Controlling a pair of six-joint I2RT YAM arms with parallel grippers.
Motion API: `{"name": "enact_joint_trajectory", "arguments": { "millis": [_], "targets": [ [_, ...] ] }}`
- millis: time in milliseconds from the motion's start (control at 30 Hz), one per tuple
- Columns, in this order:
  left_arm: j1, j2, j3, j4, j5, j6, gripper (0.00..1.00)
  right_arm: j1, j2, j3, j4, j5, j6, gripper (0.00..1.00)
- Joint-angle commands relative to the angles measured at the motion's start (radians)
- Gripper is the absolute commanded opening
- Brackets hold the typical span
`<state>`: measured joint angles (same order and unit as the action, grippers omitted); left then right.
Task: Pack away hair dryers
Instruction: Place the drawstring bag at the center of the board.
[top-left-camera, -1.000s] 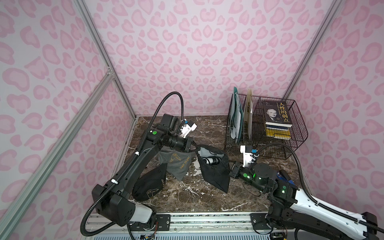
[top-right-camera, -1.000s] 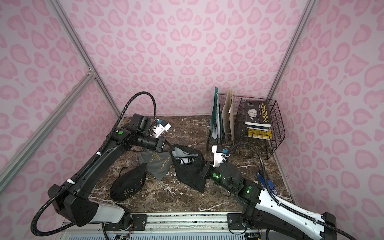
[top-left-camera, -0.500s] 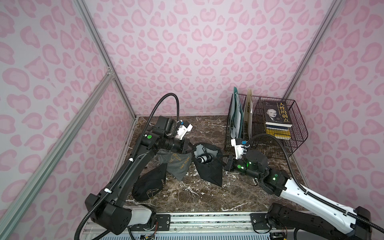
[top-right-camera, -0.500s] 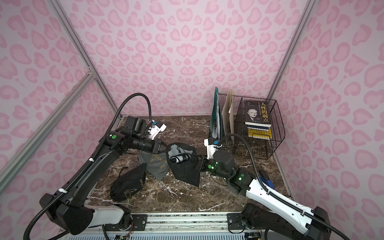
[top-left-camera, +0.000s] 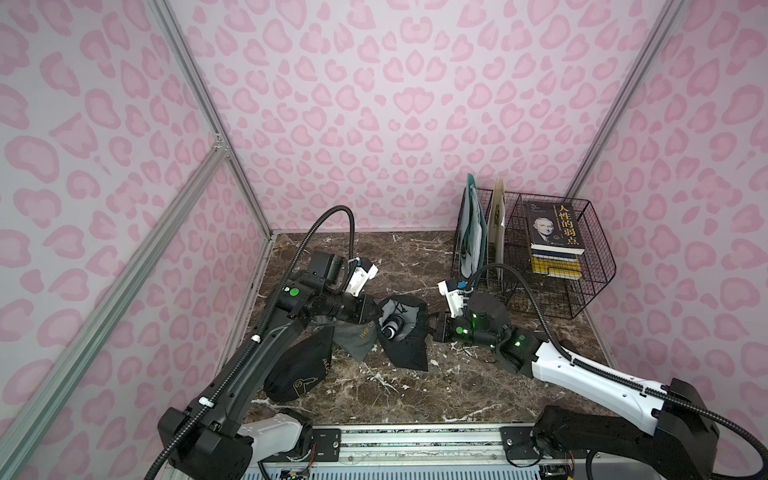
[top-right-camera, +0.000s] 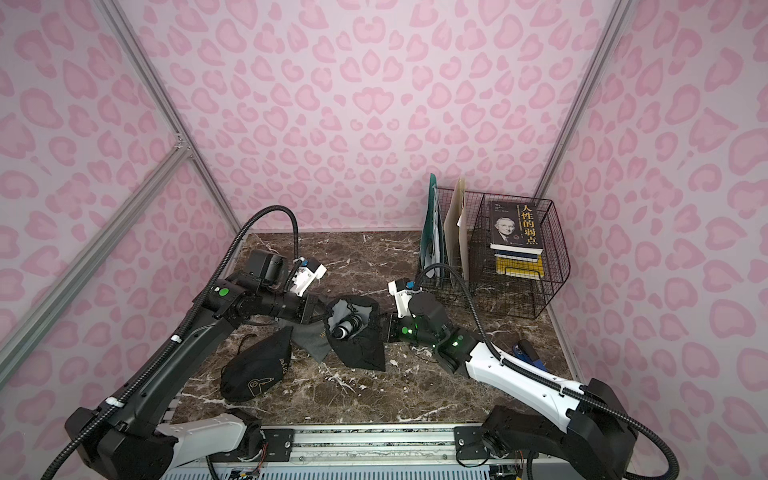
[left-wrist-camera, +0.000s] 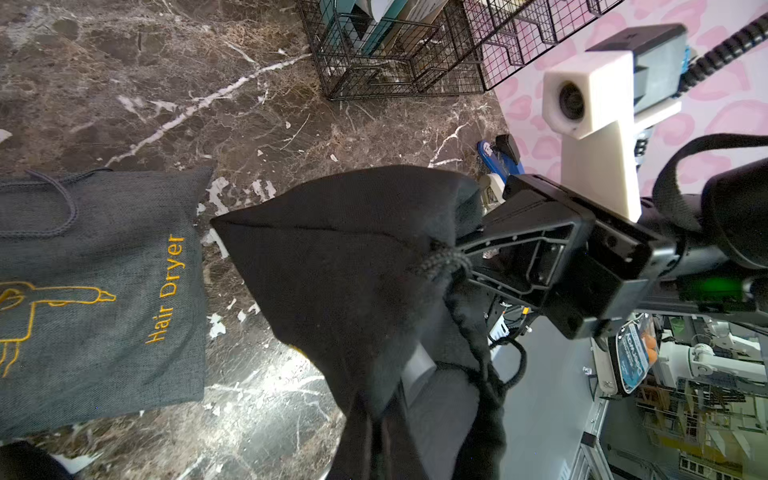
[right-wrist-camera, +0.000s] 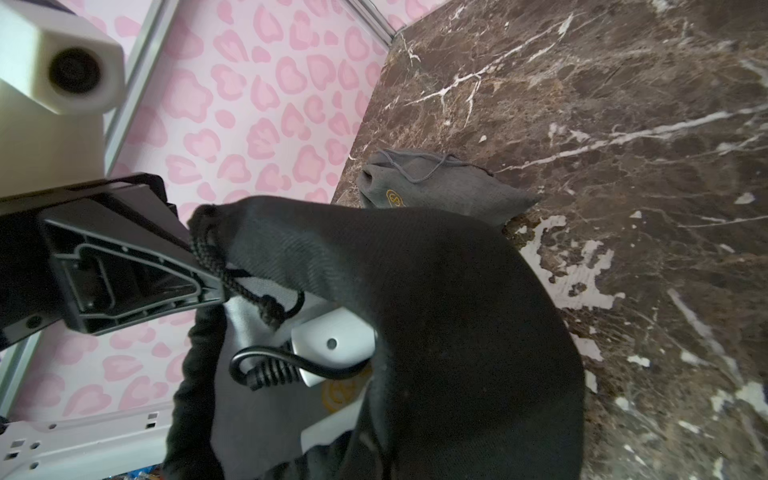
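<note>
A black fabric pouch (top-left-camera: 409, 347) (top-right-camera: 359, 351) hangs between my two arms with its mouth held open. Inside it lies a white hair dryer (top-left-camera: 390, 328) (top-right-camera: 344, 328) (right-wrist-camera: 332, 345) with a black cord. My left gripper (top-left-camera: 374, 316) (top-right-camera: 326, 313) is shut on the pouch's left rim. At the drawstring on the right rim my right gripper (top-left-camera: 433, 328) (top-right-camera: 383, 326) (left-wrist-camera: 459, 254) is shut. The left wrist view shows the pouch (left-wrist-camera: 353, 270) from outside. Cloth hides each gripper's own fingertips in its wrist view.
A flat grey pouch (top-left-camera: 353, 337) (left-wrist-camera: 104, 291) printed "Hair Dryer" lies under the left arm. A bulging black pouch (top-left-camera: 299, 372) (top-right-camera: 253, 372) sits front left. A black wire rack (top-left-camera: 582, 291) with books stands back right. A blue object (top-right-camera: 528, 349) lies by the right wall.
Both grippers have carried the black pouch a little leftwards, and the right arm has swung in towards the middle. Both grips stay shut.
</note>
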<state>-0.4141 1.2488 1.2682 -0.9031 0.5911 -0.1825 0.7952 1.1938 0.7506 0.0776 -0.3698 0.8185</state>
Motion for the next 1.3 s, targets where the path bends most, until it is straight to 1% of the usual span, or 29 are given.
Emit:
{"name": "enact_joint_trajectory", "arguments": {
  "millis": [0, 233, 367, 500, 633, 700, 867, 933, 1000, 1100, 1267],
  "targets": [
    [0.000, 0.030, 0.044, 0.029, -0.008, 0.030, 0.01, -0.005, 0.036, 0.012, 0.045, -0.037, -0.030, 0.00],
    [0.000, 0.104, 0.094, -0.015, -0.043, 0.098, 0.02, -0.012, 0.131, 0.030, 0.103, -0.069, -0.037, 0.00],
    [0.000, 0.147, 0.116, -0.050, -0.081, 0.171, 0.02, -0.011, 0.180, 0.046, 0.119, -0.074, -0.048, 0.00],
    [0.000, 0.182, 0.119, -0.069, -0.086, 0.236, 0.02, -0.013, 0.207, 0.048, 0.147, -0.087, -0.048, 0.00],
    [0.000, 0.195, 0.122, -0.068, -0.080, 0.305, 0.12, -0.014, 0.223, 0.046, 0.167, -0.095, -0.048, 0.00],
    [0.001, 0.190, 0.126, -0.064, -0.064, 0.338, 0.19, -0.017, 0.228, 0.047, 0.170, -0.098, -0.050, 0.00],
    [0.000, 0.180, 0.166, -0.066, -0.059, 0.400, 0.42, -0.025, 0.234, 0.043, 0.183, -0.106, -0.048, 0.00],
    [0.000, 0.172, 0.181, -0.068, -0.058, 0.436, 0.48, -0.027, 0.237, 0.044, 0.192, -0.114, -0.047, 0.00],
    [0.000, 0.166, 0.180, -0.066, -0.057, 0.485, 0.51, -0.027, 0.241, 0.049, 0.195, -0.116, -0.048, 0.00],
    [0.000, 0.172, 0.223, -0.059, -0.077, 0.579, 0.55, -0.028, 0.249, 0.055, 0.195, -0.120, -0.048, 0.00],
    [-0.013, 0.228, 0.304, -0.109, -0.057, 0.745, 0.56, -0.028, 0.250, 0.056, 0.196, -0.128, -0.048, 0.00]
  ]
}}
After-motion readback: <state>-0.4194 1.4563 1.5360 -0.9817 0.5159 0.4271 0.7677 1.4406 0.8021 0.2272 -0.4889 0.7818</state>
